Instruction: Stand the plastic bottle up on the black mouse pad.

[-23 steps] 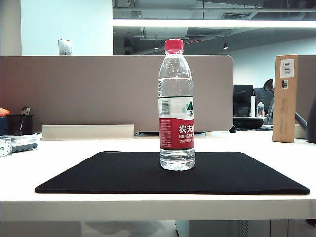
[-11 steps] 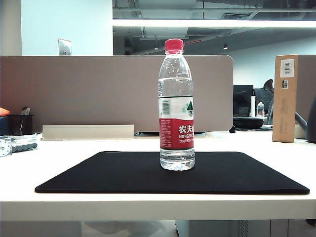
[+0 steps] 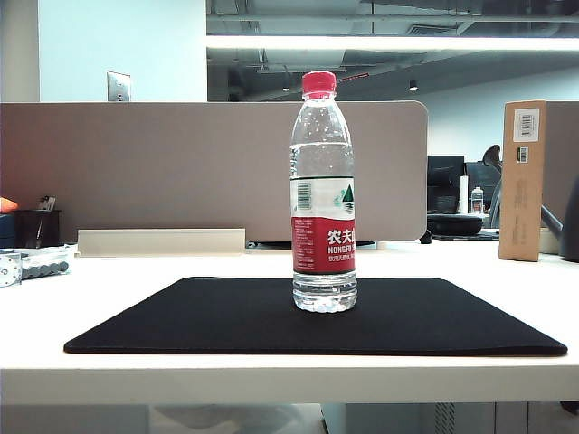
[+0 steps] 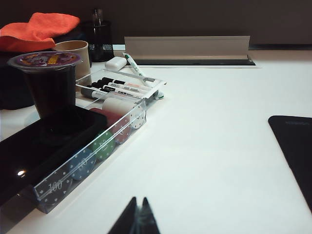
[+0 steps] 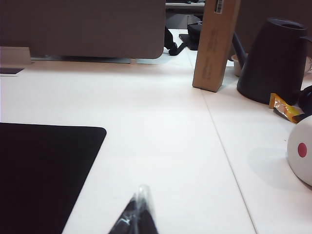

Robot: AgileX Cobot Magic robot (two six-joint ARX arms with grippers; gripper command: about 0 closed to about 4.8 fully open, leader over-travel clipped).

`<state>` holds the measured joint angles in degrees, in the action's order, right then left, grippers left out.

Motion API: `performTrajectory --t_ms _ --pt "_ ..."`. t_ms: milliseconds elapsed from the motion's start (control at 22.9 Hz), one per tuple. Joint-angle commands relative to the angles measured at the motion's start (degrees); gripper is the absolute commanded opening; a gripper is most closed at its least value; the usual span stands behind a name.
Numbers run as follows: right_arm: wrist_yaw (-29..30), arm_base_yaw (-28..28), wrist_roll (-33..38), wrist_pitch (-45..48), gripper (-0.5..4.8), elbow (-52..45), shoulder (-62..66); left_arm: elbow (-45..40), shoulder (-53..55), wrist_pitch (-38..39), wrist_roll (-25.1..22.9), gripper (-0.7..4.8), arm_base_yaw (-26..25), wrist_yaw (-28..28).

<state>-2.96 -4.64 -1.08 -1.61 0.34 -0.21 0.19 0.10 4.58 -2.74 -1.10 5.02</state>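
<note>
Bottle (image 3: 323, 192) stands upright on the mouse pad (image 3: 181, 316), a little right of the pad's middle and nearer its far edge, red cap on top, red-and-white label facing the exterior camera, clear water inside. Nothing touches it. The pad lies flat on the white counter (image 3: 118, 271), its front edge close to the counter's front edge.

Neither arm shows in the exterior view. The left claw (image 4: 137, 218) sits low over the counter near its front edge, off the pad's left side; its two dark fingertips meet at a point, so it is closed and holds nothing. The right claw (image 5: 138, 214) hangs low near the front edge too, off the pad's right side, short of the pad's rounded far corner (image 5: 95, 132); its tips are pressed together and empty.

Toward the counter's left edge lies a clear tray (image 4: 92, 146) of coloured round pieces and markers, with a dark cup (image 4: 48, 85) and an orange cloth (image 4: 41, 29) behind it. Toward the right edge stand a tall cardboard box (image 3: 523, 179) and a black kettle (image 5: 273, 58), with a small yellow wrapper (image 5: 285, 107) beside the kettle. A grey partition (image 3: 181, 167) runs along the counter's far edge
</note>
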Motion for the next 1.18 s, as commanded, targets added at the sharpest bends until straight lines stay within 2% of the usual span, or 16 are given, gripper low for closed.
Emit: performTrajectory --t_ms 44,1180 --pt "0.2 0.0 0.2 0.4 0.00 -0.3 0.1 0.3 0.0 -0.4 0.2 -0.04 -0.2 -0.1" --pt "2.1 -0.2 1.0 -1.4 0.00 -0.3 0.1 0.3 0.0 -0.4 0.2 -0.04 -0.2 -0.1"
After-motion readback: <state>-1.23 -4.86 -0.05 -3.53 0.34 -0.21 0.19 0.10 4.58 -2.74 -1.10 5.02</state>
